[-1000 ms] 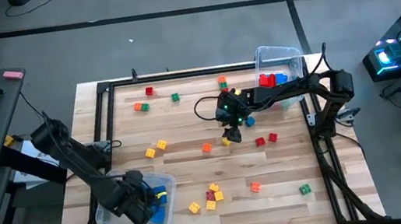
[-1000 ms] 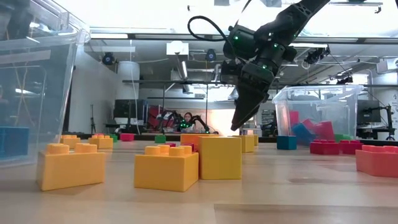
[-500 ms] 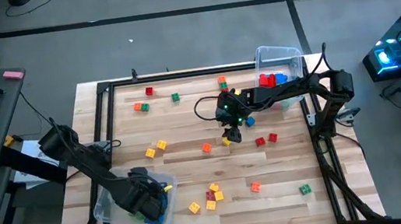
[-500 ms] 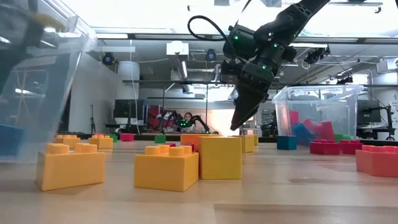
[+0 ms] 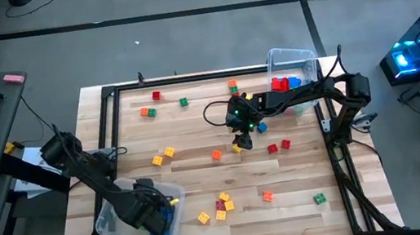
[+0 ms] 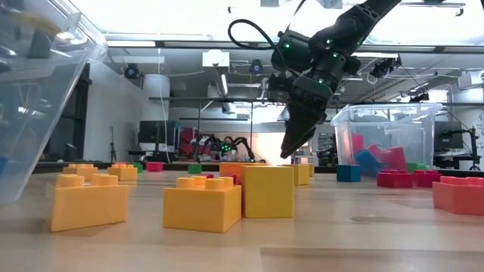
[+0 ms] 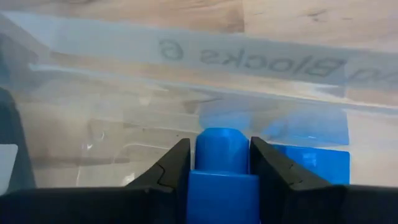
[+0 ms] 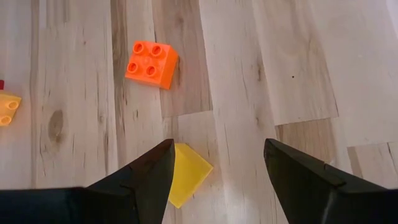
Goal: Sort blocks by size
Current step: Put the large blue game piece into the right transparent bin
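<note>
1. Nearest the front edge of the desk (image 5: 299,163), the left pincer (image 5: 151,216) is inside a clear bin (image 5: 110,216) and has tipped it up on one side. Its fingers press on the stud of a blue block (image 7: 222,163), seemingly gripping it, though the wrist view is too close to be sure.
2. Yellow blocks (image 6: 203,203) lie loose at the front, studded bricks all of one small size; more blocks in red, green and orange are scattered across the desk, still unsorted.
3. Mid-desk, the right pincer (image 5: 241,139) hangs point-down with its fingers well apart and nothing between them, right over a yellow block (image 8: 186,172), likely its next pick; an orange block (image 8: 151,64) lies near.
4. Farthest, a second bin (image 5: 303,58) holds red and blue bricks.
</note>
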Controlling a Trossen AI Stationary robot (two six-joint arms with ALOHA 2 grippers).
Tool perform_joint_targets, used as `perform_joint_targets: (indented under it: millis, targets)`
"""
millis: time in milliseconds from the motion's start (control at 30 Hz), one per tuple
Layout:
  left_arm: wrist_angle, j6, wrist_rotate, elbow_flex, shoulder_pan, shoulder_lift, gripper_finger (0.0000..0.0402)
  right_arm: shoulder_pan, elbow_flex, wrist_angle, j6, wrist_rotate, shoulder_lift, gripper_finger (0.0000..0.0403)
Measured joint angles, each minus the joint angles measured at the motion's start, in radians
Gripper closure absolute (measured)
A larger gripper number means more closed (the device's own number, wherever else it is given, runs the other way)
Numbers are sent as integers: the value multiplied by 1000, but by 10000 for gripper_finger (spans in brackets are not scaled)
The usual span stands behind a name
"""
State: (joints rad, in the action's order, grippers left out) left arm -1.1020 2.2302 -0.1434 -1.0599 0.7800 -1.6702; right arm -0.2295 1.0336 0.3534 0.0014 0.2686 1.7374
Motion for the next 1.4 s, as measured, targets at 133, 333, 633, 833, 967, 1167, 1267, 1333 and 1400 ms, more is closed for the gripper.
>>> perform_joint_targets:
  millis: [133,333,633,833,967,1167,1267,1333,1400]
  targets:
    - [-31,-42,-40,-12,8,34,299,0,7,9,31,16,0,158]
    - [-187,-137,-96,-54,8,155,299,0,111,29,44,75,-6,158]
    - [-249,-632,-147,-238,25,440,299,1,394,212,44,88,-95,158]
    - [-206,-1011,-505,-338,-59,569,299,16,564,386,66,64,-175,158]
    - [-54,-1365,-542,-304,-293,567,299,39,623,418,98,-9,-250,158]
    - [610,-1851,-263,-182,-631,437,299,62,683,382,122,-188,-390,158]
    - [966,-1929,-133,-169,-745,309,299,68,705,341,110,-269,-459,158]
    - [1154,-1959,-71,-180,-798,210,299,69,714,321,91,-301,-499,158]
    - [1312,-1982,-29,-213,-839,111,299,69,716,311,85,-326,-533,158]
